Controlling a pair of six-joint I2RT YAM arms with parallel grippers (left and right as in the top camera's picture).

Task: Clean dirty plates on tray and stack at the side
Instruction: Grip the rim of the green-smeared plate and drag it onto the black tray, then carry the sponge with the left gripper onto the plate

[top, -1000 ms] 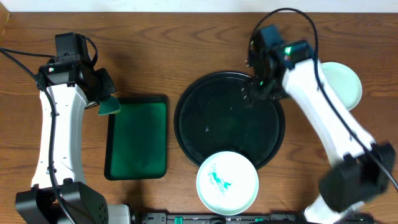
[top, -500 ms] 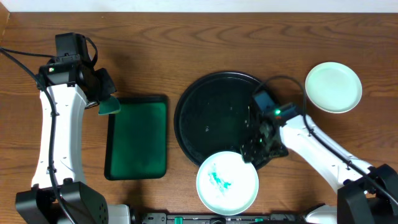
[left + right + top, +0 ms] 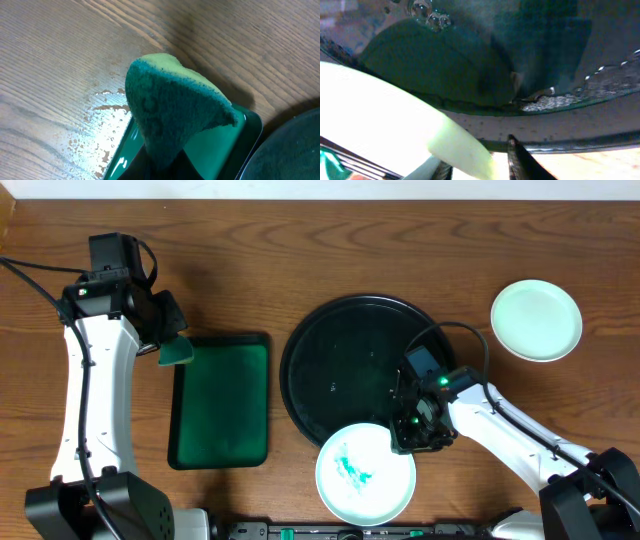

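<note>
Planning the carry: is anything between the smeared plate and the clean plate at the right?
Only the tray's rim and bare table lie between the smeared plate and the clean plate, plus the right arm, whose end effector is at the smeared plate's rim.

plate (image 3: 365,475) on tray (image 3: 345,355) rim; second plate (image 3: 536,320) further right

Looks like a robot lab rig, not a real kitchen: bare wood-grain bench (image 3: 300,250), white left arm (image 3: 95,400) and right arm (image 3: 510,430) with exposed cable (image 3: 30,270), and dishwashing props only: round black tray (image 3: 330,350), green tray (image 3: 220,405), sponge (image 3: 170,115), smeared plate (image 3: 365,473), clean plate (image 3: 536,320).
</note>
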